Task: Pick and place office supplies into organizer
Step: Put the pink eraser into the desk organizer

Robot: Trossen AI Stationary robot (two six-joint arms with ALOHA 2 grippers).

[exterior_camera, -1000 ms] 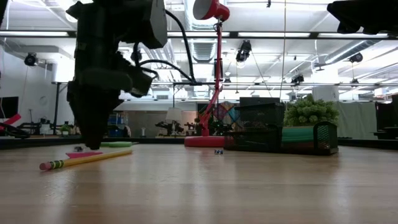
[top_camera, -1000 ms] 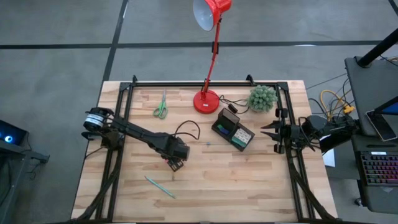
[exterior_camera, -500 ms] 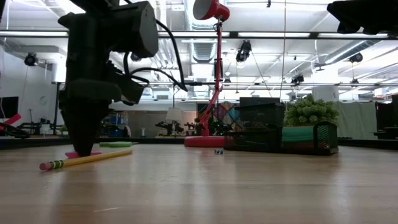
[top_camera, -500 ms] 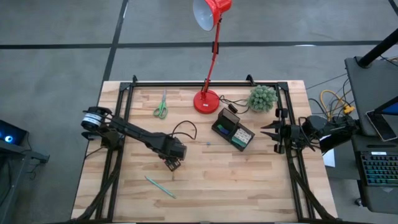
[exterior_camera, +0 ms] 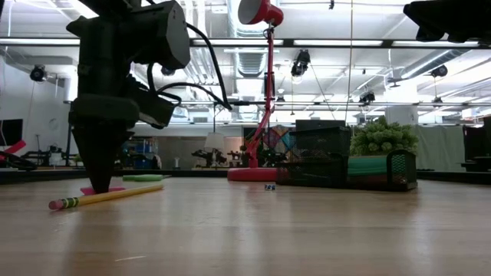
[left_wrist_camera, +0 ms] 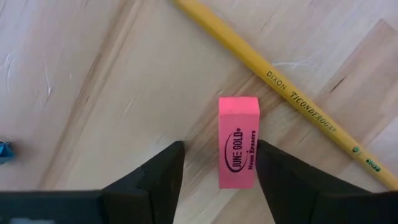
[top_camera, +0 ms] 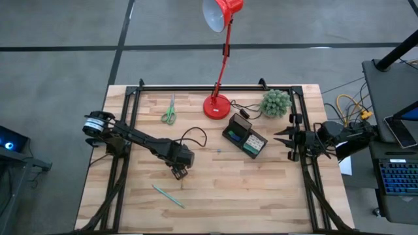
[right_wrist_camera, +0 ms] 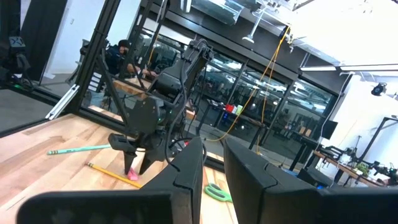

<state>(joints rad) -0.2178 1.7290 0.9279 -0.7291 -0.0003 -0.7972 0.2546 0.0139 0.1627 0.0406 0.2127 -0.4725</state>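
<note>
Eraser (left_wrist_camera: 239, 141): your target lies flat on the desk (top_camera: 215, 189), a pink block squarely between the left gripper's (left_wrist_camera: 219, 163) spread jaws, one finger on either long side, neither touching it as far as you can see. Straddling the narrow width this way suits a pinch across it; you have not closed yet.
Eraser writing: black print in an oval, "JUNE GOLD", with a second line beside it that looks like "Neon Erasers".
Pencil (left_wrist_camera: 280, 87): yellow, lying slantwise just beyond the eraser's far end, near but apart, so you can likely lift the eraser without dragging it. Its print reads "DIXON TICONDEROGA".
Pen (top_camera: 168, 195): teal, alone on the near part of the desk, well apart from the left gripper.
Small blue piece (left_wrist_camera: 4, 152): at the wrist view's edge, too cropped to identify.
Organizer (top_camera: 244, 138): black compartment tray at mid-desk, well apart from the eraser, so a carry across awaits you. Green contents show inside; no label readable.
Scissors (top_camera: 169, 113): green-handled, far side of the desk, untouched.
Lamp (top_camera: 217, 104) and plant (top_camera: 275, 102): behind the organizer, not yours to move.
Right gripper (right_wrist_camera: 212, 163): parked at the desk's right edge, jaws slightly parted, holding nothing.
</note>
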